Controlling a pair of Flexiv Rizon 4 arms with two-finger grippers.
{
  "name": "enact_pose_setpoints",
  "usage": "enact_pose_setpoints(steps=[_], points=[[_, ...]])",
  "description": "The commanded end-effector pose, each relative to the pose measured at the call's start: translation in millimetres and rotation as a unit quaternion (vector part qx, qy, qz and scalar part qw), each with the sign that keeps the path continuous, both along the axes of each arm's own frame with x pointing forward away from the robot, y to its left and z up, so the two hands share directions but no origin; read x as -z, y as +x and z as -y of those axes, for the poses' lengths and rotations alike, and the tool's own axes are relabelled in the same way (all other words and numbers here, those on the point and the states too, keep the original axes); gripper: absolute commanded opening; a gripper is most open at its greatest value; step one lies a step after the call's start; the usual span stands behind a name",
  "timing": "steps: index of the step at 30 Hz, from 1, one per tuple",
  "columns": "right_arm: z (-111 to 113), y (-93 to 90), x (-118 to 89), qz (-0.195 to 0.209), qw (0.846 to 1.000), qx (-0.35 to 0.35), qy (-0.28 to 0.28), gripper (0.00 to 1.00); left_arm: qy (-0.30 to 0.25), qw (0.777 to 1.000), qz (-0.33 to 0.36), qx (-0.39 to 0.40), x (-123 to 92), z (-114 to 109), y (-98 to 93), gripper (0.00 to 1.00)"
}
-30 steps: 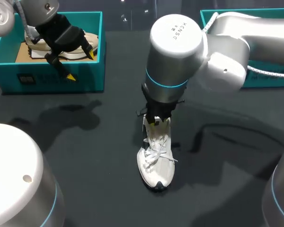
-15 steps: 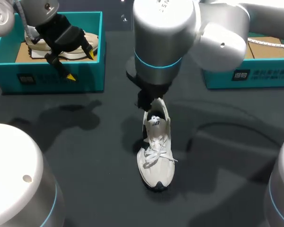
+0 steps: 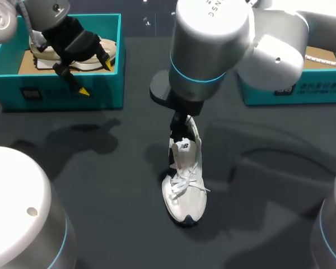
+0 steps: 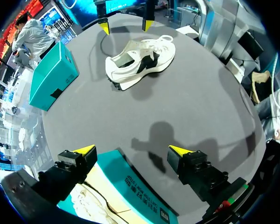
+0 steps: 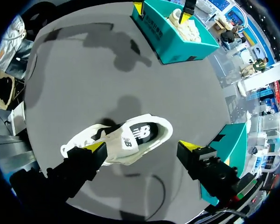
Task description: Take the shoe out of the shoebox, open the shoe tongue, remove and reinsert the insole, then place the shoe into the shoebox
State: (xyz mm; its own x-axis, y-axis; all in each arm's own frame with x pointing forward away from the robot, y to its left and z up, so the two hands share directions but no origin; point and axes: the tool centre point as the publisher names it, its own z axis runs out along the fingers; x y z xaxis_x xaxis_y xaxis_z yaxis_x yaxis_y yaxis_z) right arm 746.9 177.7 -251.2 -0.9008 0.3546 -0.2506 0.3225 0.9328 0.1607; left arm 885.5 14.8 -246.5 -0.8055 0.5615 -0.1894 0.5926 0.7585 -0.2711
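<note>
Out in the middle of the dark table [image 3: 101, 190] stands the white shoe [image 3: 185, 182], on its sole, toe toward the robot and heel away. The right gripper [image 3: 182, 124] hangs right over the heel end, close above the collar, with the raised tongue [image 3: 183, 148] just below it. From the head view the arm's big joint hides most of that gripper, so its fingers cannot be judged there.

The right wrist view settles it. There the right gripper [image 5: 141, 147] has its yellow-tipped fingers spread wide, lined up along the length of the white shoe [image 5: 126, 140]. One finger is over the laced middle and the other is past the heel, so the heel opening lies between them. I cannot tell whether either finger touches the shoe.

The left gripper [image 3: 95, 78] hangs over the near wall of the left shoebox [image 3: 22, 92], well apart from the white shoe. In the left wrist view the left gripper [image 4: 130, 150] is also spread and holds nothing, with the teal wall of the left shoebox [image 4: 135, 184] beneath it. That view also looks across the table at the white shoe [image 4: 140, 58] in profile, with both yellow tips of the right gripper [image 4: 125, 25] apart above it.

A second shoe [image 3: 98, 53] sits inside the left shoebox. The right shoebox [image 3: 291, 89] stands at the table's far right.
</note>
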Motion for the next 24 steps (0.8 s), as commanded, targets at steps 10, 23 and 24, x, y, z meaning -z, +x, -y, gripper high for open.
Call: enact_pose_setpoints(steps=[10, 23, 24], points=[[-12.5, 42.7, 4.5, 0.003, 0.994, -0.096, -0.052, 1.00, 0.001, 1.000, 0.000, 0.000, -0.2, -0.3, 0.0, 1.00], [0.8, 70.1, 44.4, 0.000, 0.990, -0.135, -0.048, 1.00, 0.001, 1.000, 0.000, 0.000, -0.2, -0.3, 0.0, 1.00], [1.7, 71.4, 46.8, -0.001, 0.990, -0.136, -0.047, 1.00, 0.001, 1.000, 0.000, 0.000, -0.2, -0.3, 0.0, 1.00]])
